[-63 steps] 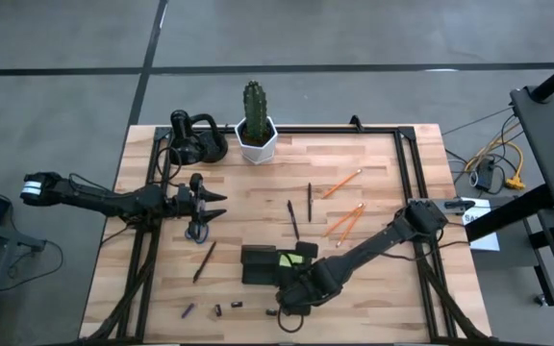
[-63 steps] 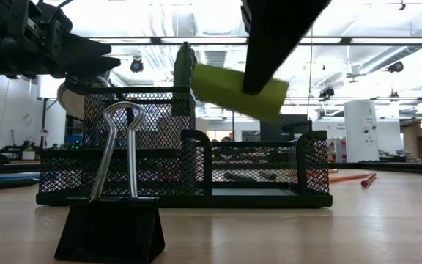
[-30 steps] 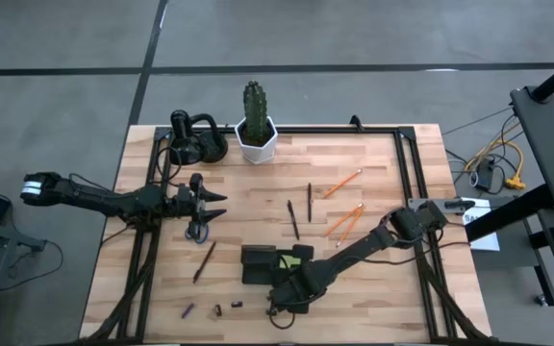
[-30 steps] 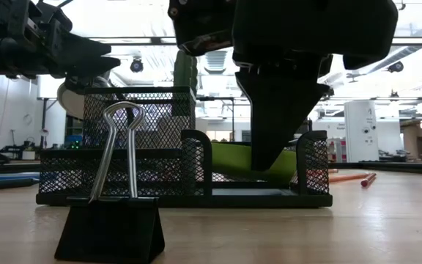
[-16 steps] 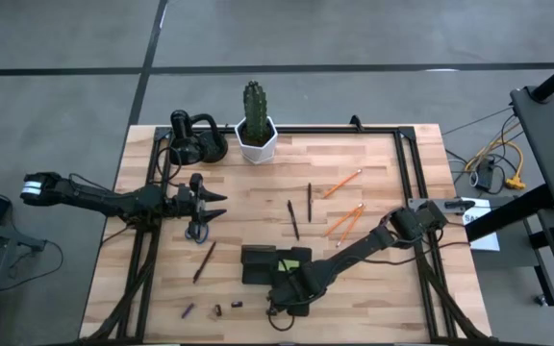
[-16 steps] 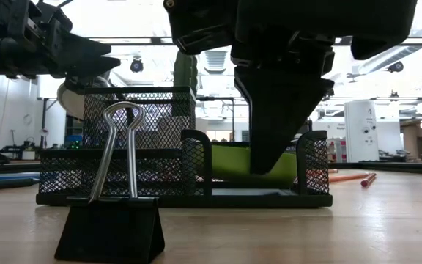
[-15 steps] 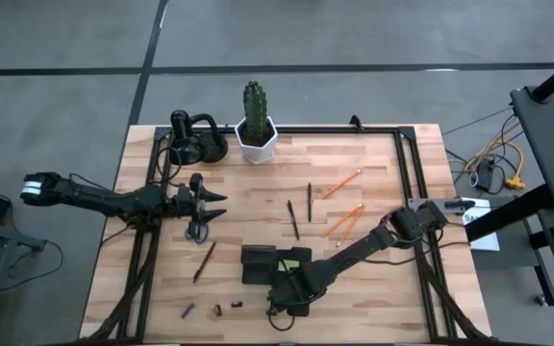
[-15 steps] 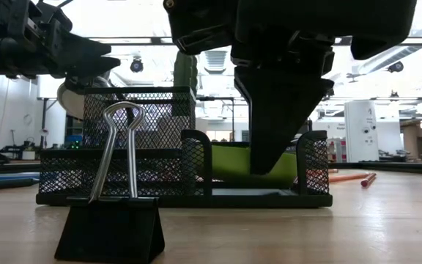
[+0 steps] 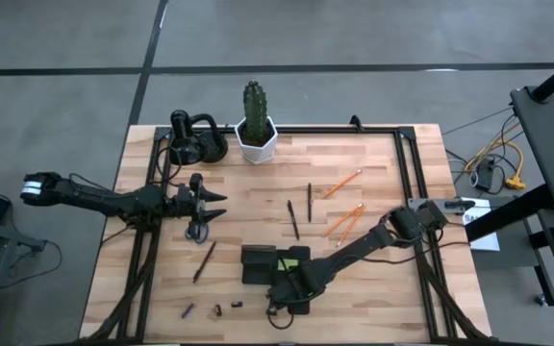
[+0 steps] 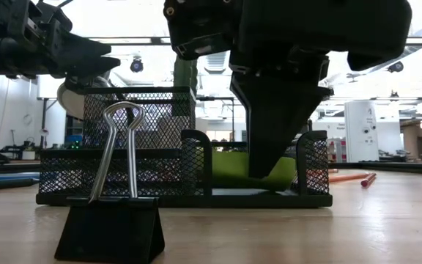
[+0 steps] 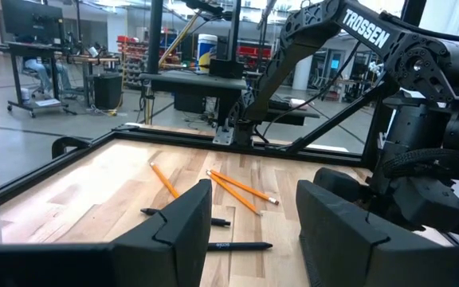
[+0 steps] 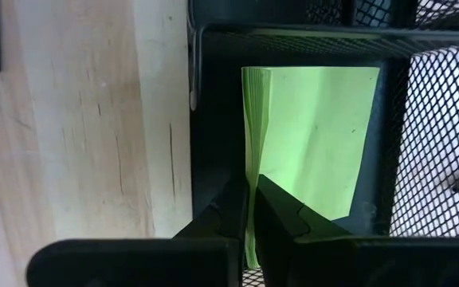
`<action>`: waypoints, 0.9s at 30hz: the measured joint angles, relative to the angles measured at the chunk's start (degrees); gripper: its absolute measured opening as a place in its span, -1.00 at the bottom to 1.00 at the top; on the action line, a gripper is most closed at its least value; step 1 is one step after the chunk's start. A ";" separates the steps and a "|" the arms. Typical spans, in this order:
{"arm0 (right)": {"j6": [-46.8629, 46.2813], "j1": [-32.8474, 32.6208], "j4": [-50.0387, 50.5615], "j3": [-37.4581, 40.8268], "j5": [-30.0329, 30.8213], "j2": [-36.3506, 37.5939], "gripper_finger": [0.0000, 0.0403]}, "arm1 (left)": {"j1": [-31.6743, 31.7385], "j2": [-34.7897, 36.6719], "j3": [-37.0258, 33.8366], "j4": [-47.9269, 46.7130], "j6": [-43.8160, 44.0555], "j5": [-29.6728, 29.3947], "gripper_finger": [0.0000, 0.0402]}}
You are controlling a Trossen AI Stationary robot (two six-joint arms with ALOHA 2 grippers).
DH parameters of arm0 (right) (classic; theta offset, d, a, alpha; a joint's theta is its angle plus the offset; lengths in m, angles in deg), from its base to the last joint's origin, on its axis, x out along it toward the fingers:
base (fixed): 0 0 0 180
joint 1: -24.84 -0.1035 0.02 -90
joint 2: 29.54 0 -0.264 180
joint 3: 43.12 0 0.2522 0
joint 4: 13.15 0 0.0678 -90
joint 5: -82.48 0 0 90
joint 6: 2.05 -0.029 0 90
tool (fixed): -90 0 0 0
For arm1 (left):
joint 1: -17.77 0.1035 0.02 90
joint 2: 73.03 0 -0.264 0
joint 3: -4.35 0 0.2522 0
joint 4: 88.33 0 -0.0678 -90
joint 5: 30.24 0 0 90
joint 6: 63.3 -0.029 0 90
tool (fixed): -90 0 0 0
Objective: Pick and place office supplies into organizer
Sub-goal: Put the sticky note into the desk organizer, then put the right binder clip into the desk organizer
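Note:
The organizer (image 9: 256, 265), a black mesh tray, stands near the table's front edge. My right gripper (image 12: 252, 209) reaches down into its right compartment, shut on the lime-green sticky-note pad (image 12: 313, 143), which also shows in the low view (image 10: 229, 166). My left gripper (image 9: 215, 205) waits open and level at the table's left, above the scissors (image 9: 197, 231). Pencils (image 9: 340, 184) and pens (image 9: 293, 219) lie flat on the wood behind the organizer. Small dark clips (image 9: 217, 310) sit by the front edge. My right gripper pinches the pad between its two fingers, one on each face, at the pad's side edge (image 12: 250, 171). The fingers (image 10: 264, 147) come from above, pointing steeply down. The pad sits slanted inside the compartment, its lower end (image 10: 283, 180) down by the tray's floor.
A white cactus pot (image 9: 256, 135) and a black rounded gadget (image 9: 195, 139) stand at the far edge. A large binder clip (image 10: 108, 227) stands in front of the organizer. One more pen (image 9: 204, 261) lies left of the organizer. A black frame (image 9: 407, 168) runs along the table.
My right gripper has kept shut on the pad and moved down. The pad has come down from above into the organizer's right compartment, still slanted.

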 joint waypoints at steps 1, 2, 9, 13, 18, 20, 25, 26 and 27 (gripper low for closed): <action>0.07 -0.02 0.00 0.00 0.00 0.00 -0.96 | 0.00 0.00 0.00 0.00 -0.01 0.00 -0.16; 0.07 -0.01 0.00 0.00 0.00 0.00 -0.96 | 0.00 0.00 0.00 0.00 -0.01 0.00 -0.16; -0.08 -0.07 0.00 0.00 0.04 0.00 -0.93 | 0.01 0.00 0.00 0.00 -0.01 0.00 -0.16; -0.08 -0.07 0.02 0.00 0.04 0.00 -0.84 | 0.02 0.00 0.00 0.01 0.00 0.01 -0.16; -0.08 -0.07 0.07 0.00 0.02 0.00 -0.67 | 0.02 0.00 0.00 0.00 -0.01 0.01 -0.16; -0.08 -0.07 0.07 0.00 0.02 0.00 -0.59 | 0.02 0.00 0.00 0.00 0.01 0.00 -0.16; -0.33 -0.02 0.11 0.00 -1.22 0.32 -0.45 | 0.02 0.00 0.00 0.00 0.01 0.02 -0.16; -0.32 -0.02 0.14 -0.01 -1.25 0.49 -0.43 | 0.01 0.00 0.00 -0.02 0.01 0.00 -0.16; -0.32 -0.04 0.26 -0.20 -1.25 0.60 -0.41 | 0.02 0.00 0.00 -0.02 -0.01 0.00 -0.16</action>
